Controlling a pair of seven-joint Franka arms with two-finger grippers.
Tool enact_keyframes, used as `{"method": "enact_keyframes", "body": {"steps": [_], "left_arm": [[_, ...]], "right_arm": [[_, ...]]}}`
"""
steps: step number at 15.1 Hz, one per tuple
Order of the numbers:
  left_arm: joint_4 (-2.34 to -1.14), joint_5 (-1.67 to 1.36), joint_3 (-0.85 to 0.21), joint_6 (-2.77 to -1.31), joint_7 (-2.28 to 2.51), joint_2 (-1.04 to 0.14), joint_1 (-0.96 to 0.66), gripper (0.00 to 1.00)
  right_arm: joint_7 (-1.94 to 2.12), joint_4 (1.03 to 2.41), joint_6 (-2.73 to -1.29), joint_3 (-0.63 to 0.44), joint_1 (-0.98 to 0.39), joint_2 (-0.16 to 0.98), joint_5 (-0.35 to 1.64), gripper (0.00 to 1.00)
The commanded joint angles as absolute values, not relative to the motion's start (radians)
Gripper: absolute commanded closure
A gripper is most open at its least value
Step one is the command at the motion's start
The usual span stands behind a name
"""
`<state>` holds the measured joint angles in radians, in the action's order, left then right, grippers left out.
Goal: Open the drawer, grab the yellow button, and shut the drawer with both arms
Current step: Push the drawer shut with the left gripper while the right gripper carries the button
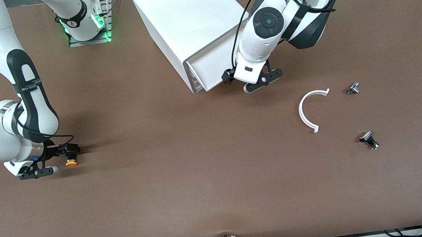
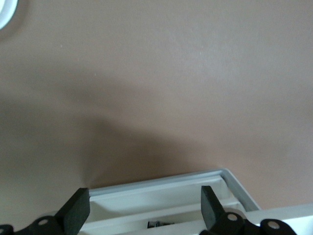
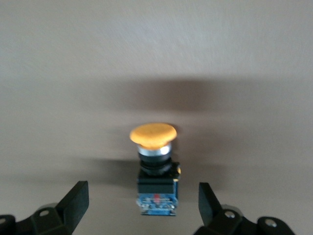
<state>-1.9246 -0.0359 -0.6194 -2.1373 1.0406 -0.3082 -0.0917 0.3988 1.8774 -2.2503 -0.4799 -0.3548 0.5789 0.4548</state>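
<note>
**Inspector A:** We start nearest the front camera. What lies toward the left arm's end of the table (image 1: 205, 187)?

**Inspector B:** We note a silver-and-black knob (image 1: 368, 140) there, then a white curved strip (image 1: 306, 109) and a second knob (image 1: 353, 88) farther back. All three lie apart from one another.

**A:** And toward the right arm's end?

**B:** We find the button (image 1: 71, 162) lying on the table, orange cap outward. The right gripper (image 1: 57, 159) is low beside it. In the right wrist view the button (image 3: 155, 169) sits between the fingers (image 3: 73, 203), which are spread wide with a gap on each side, so we record nothing in its grasp.

**A:** Farther up, the cabinet?

**B:** We see the white cabinet (image 1: 191, 20) standing askew, with the drawer (image 1: 209, 70) at its front. The left gripper (image 1: 258, 81) is at the drawer's front edge. In the left wrist view its fingers (image 2: 76, 210) are parted wide over the drawer (image 2: 171, 193) rim, gripping nothing we can see. We note a small dark item inside that we cannot identify.
</note>
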Motion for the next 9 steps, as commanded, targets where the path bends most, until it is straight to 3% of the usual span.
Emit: {"method": "enact_keyframes", "body": {"steps": [1,4,9], "left_arm": [[-1.925,-0.051,-0.673,-2.071,1.058,-0.301,-0.091,0.00],[-1.931,-0.052,-0.707,-2.040,1.058,-0.304,-0.094,0.00],[-1.927,-0.077,-0.739,-2.029,1.058,-0.314,-0.100,0.00]], "right_arm": [[0.405,1.850,-2.169,-0.476,-0.374,0.499,0.445,0.01],[0.400,1.757,-2.015,-0.489,-0.391,0.477,0.436,0.01],[0.390,1.697,-1.907,-0.495,-0.420,0.375,0.299,0.00]]}}
